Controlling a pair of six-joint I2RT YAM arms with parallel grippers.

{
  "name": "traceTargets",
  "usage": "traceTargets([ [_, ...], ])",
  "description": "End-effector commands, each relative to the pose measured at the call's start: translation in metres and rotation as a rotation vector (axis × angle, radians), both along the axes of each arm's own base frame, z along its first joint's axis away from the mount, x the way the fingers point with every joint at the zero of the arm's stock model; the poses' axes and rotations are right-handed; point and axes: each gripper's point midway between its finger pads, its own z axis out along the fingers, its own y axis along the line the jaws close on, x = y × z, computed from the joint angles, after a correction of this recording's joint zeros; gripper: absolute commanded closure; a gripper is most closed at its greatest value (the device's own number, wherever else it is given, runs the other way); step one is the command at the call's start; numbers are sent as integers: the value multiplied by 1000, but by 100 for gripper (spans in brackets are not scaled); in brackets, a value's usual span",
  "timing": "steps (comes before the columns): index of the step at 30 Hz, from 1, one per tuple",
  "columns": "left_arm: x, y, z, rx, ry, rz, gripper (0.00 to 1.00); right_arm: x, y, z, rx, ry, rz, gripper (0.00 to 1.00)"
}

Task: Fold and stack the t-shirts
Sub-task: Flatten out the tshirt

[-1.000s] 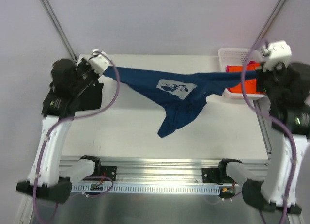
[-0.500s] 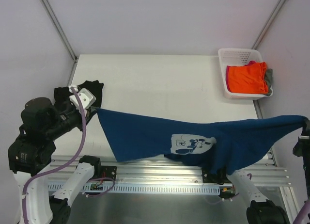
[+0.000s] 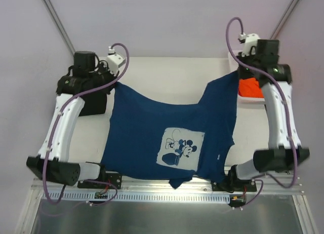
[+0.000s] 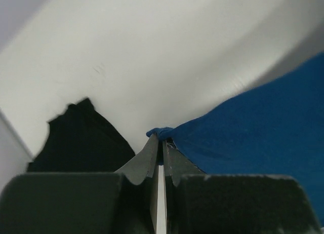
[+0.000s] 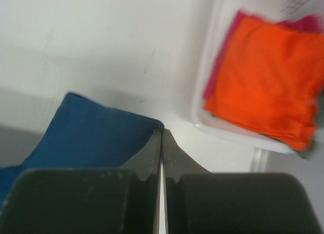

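The navy t-shirt (image 3: 162,132) with a pale cartoon print hangs spread in the air over the table, its lower part hanging past the near edge. At the shirt's far left corner my left gripper (image 3: 114,82) is shut on the cloth; the left wrist view shows the blue corner (image 4: 161,133) pinched between the tips. My right gripper (image 3: 237,74) is shut on the far right corner (image 5: 160,126). A black t-shirt (image 3: 93,100) lies under the left arm, also seen as black cloth (image 4: 81,138). Orange (image 5: 266,72) and pink (image 5: 223,77) t-shirts sit folded in the basket.
A white plastic basket (image 3: 234,59) stands at the back right corner, right beside my right gripper. Its near rim (image 5: 228,130) shows in the right wrist view. The metal rail (image 3: 167,196) runs along the table's near edge.
Both arms have swung the navy shirt from the near edge out toward the far side, so it now hangs spread in the air with its print up. Both grips have held.
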Motion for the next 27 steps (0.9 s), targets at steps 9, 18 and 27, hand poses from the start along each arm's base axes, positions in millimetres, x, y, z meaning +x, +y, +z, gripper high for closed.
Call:
traceTargets([
  [9, 115, 16, -136, 131, 205, 41, 100, 151, 24, -89, 108, 122, 28, 100],
  [18, 247, 48, -155, 214, 113, 255, 100, 216, 29, -81, -39, -42, -7, 100],
  [27, 295, 72, -147, 400, -78, 247, 100, 261, 11, -73, -234, -189, -36, 100],
])
